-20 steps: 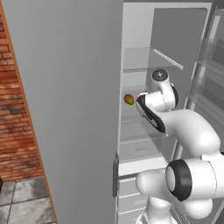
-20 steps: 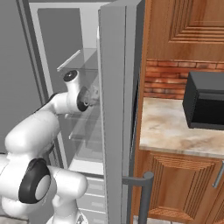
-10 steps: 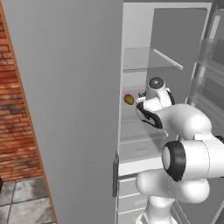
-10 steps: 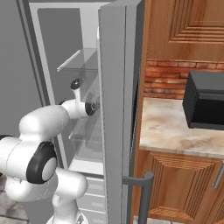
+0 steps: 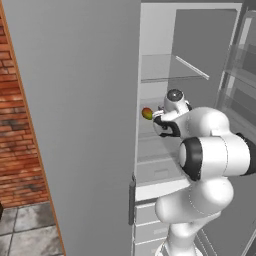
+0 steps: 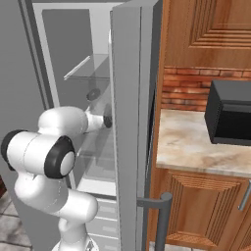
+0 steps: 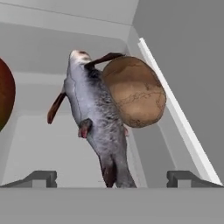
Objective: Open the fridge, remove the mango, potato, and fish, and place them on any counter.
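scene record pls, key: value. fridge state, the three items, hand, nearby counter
fridge: door open, arm reaching onto a middle shelf
fish: grey, lying on the shelf in the hand view, tail toward the camera, between the fingertips
potato: brown, against the fish near its head end, far side from the mango
mango: red-orange, on the same shelf, by the door-side edge in the left base view
hand: open, holding nothing, lined up on the fish's tail
counter: marbled top beside the fridge, black appliance on it, none of the three items there yet
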### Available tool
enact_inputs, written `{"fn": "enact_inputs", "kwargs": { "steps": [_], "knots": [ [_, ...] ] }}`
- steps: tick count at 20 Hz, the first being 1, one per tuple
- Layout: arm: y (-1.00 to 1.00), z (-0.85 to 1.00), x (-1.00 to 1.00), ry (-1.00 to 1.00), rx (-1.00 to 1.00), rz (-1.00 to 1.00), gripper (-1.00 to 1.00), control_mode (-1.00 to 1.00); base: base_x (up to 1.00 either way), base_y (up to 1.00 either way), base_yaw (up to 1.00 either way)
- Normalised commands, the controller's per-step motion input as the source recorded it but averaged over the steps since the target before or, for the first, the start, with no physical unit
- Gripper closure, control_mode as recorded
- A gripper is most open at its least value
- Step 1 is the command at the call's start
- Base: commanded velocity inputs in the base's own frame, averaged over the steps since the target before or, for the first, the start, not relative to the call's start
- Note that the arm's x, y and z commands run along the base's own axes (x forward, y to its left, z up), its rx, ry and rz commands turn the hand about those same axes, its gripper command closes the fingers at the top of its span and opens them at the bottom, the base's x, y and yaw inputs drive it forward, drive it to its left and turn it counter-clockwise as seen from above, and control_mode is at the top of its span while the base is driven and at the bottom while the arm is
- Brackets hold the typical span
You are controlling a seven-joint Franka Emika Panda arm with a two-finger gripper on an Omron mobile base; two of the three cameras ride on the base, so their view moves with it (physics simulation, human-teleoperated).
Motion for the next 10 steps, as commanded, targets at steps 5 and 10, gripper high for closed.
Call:
{"fn": "enact_inputs", "kwargs": {
  "steps": [5,10],
  "knots": [
    [-0.01,-0.16,0.3,0.0,0.0,0.02,-1.0,-1.0,0.0,0.0,0.0],
    [0.0,-0.16,0.38,0.0,0.0,0.04,-1.0,-1.0,0.0,0.0,0.0]
  ]
}}
